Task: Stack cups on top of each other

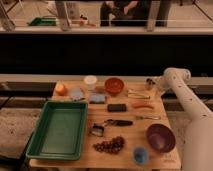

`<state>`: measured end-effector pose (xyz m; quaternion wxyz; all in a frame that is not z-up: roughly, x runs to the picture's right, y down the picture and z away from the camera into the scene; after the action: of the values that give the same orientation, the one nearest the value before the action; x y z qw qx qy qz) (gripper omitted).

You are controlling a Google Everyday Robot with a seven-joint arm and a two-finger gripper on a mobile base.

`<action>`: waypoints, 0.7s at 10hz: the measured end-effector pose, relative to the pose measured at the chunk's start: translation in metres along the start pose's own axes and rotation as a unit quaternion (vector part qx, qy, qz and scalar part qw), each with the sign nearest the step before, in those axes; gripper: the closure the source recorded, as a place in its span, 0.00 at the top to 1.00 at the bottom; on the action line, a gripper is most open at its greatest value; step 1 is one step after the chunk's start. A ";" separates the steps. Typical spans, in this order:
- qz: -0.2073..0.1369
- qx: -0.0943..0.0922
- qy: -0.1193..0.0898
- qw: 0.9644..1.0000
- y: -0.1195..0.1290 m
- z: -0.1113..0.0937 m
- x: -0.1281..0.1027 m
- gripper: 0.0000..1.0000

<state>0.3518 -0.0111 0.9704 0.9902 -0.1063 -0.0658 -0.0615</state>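
The light blue round cup stands near the table's front edge, left of the purple bowl. My gripper is at the table's far right corner, at the end of the white arm that reaches in from the right. A small dark shiny thing sits right at the gripper and looks like the metal cup. It is not held but stands on the table. The blue cup is far from the gripper, across the table's depth.
A green tray fills the left side. A red bowl, a white cup, an orange and blue sponges line the back. Tongs, a carrot, a black block, a peeler and grapes lie mid-table.
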 end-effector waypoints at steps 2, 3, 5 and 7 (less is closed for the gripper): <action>-0.001 -0.001 -0.002 1.000 -0.003 0.004 0.001 0.80; -0.001 -0.003 -0.004 1.000 -0.003 0.007 0.000 0.80; -0.002 -0.009 -0.006 1.000 -0.003 0.012 0.000 0.80; -0.001 -0.013 -0.008 1.000 -0.003 0.017 0.001 0.80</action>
<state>0.3504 -0.0107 0.9876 0.9882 -0.1193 -0.0731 -0.0627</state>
